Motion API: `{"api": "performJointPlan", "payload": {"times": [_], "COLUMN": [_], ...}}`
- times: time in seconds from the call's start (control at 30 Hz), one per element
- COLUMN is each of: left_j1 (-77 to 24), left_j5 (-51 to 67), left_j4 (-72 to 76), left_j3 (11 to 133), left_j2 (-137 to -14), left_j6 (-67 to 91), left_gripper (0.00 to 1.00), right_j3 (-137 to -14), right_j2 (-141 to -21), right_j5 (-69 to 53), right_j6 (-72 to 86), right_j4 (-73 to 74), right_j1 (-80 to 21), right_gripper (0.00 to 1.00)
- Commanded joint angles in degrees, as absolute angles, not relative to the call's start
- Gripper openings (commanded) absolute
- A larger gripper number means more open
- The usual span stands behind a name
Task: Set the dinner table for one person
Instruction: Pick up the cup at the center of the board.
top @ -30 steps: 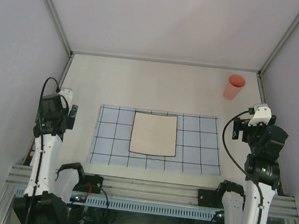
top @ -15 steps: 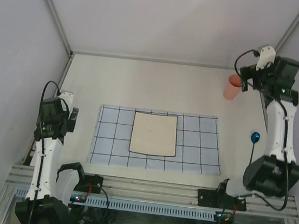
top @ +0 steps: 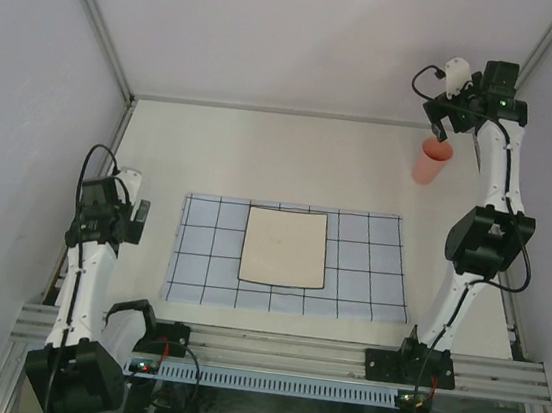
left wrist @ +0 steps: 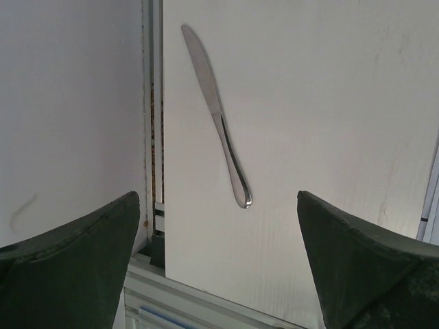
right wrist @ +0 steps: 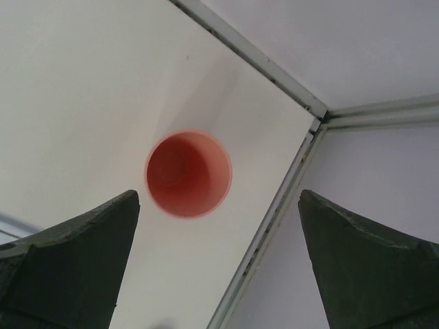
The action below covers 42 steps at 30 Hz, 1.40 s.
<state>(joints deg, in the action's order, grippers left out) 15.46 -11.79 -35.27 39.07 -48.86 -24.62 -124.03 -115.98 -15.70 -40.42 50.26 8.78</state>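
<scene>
Right gripper [right wrist: 218, 226], spread wide, is hovering over a round, smooth salmon cup [right wrist: 188, 173] — left gripper [left wrist: 218, 219], likewise spread, is facing a slim steel knife [left wrist: 218, 116] on the matte dinner table [top: 262, 154].

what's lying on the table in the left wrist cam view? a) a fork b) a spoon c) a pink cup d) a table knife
D: a silver table knife lies flat on the dinner table, close to the grey rail at its edge, with nothing touching it.
</scene>
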Motion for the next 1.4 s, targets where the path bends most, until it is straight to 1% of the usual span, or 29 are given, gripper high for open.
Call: {"api": "performJointPlan", "payload": {"times": [0.0,0.2,0.3,0.57,0.7,0.8,0.9,1.37], "left_j1": [15.9,15.9,16.0,15.9,16.0,16.0,15.9,16.0], "left_j5": [-11.1,-10.5,-10.7,-11.0,-12.4,-13.0,-12.5,-12.6], "left_j4": [-34.2,-33.8,-33.4,-33.9,-34.4,-34.3,-34.5,-34.1], "left_j3": [42.8,42.1,41.5,40.1,39.7,38.8,38.1,37.9], "left_j2": [-49.8,-49.7,-49.4,-46.5,-45.3,-44.3,-43.8,-44.5], "left_j6": [-25.2,-25.4,-25.5,-26.7,-27.8,-28.3,-28.4,-28.4], "left_gripper": [1.00,1.00,1.00,1.00,1.00,1.00,1.00,1.00], "right_j3": [-132.1,-133.3,-133.3,-131.6,-125.9,-120.5,-117.6,-118.3], "right_j2": [-118.9,-121.7,-122.5,-124.1,-120.7,-117.3,-115.3,-118.0], "right_j5": [-13.2,-8.8,-6.6,-7.5,-11.5,-11.6,-12.3,-11.0], "right_j6": [-45.7,-52.7,-53.7,-53.0,-52.2,-52.6,-52.9,-53.7], "right_j4": [54.8,55.7,55.9,57.8,57.3,55.5,55.6,57.1], "right_j1": [7.5,6.1,5.6,5.6,5.0,3.4,2.2,3.2], "right_gripper": [1.00,1.00,1.00,1.00,1.00,1.00,1.00,1.00]}}
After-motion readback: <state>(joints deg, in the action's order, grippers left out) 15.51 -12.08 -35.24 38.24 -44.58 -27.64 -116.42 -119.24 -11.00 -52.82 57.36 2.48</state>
